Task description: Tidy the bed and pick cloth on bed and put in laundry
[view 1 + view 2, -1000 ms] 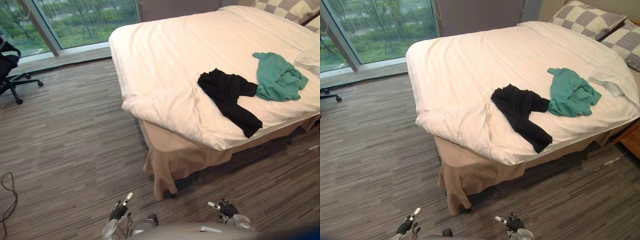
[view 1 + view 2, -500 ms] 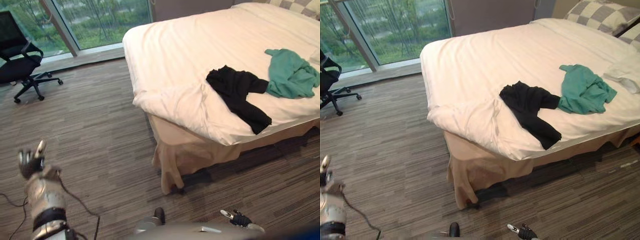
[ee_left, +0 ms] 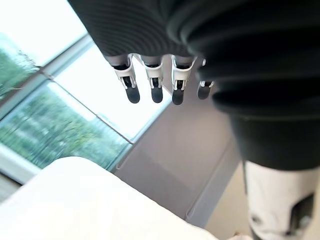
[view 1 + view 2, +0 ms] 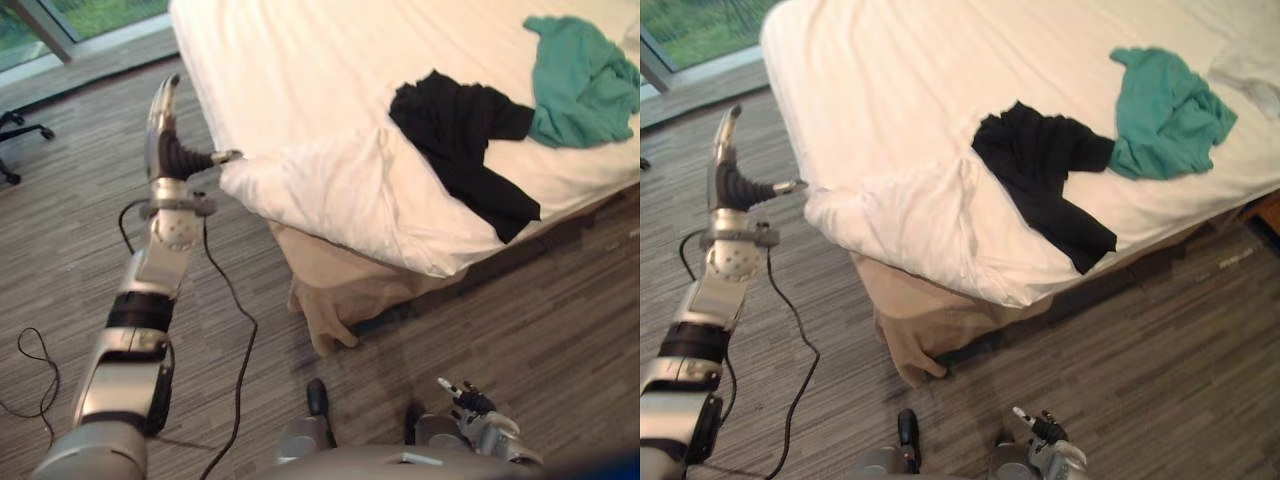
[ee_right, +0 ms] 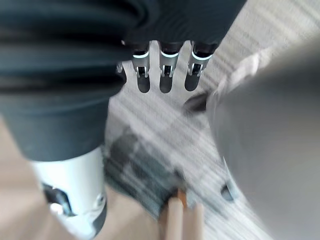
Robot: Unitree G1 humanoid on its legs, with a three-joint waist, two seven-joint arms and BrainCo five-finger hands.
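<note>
Wood floor [image 4: 60, 250], white bed [image 4: 330, 80], black cloth [image 4: 460, 130] touching green cloth [image 4: 585, 85] on top. Left hand [image 4: 165, 150] up beside the bed corner, fingers [image 4: 160, 100] straight, apart. Right hand [image 4: 470, 405] low, fingers [image 5: 165, 82] relaxed, holding nothing.

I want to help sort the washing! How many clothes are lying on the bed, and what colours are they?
Black cloth: 1
Green cloth: 1
Total: 2, both lying loose on the white bed, touching each other.
</note>
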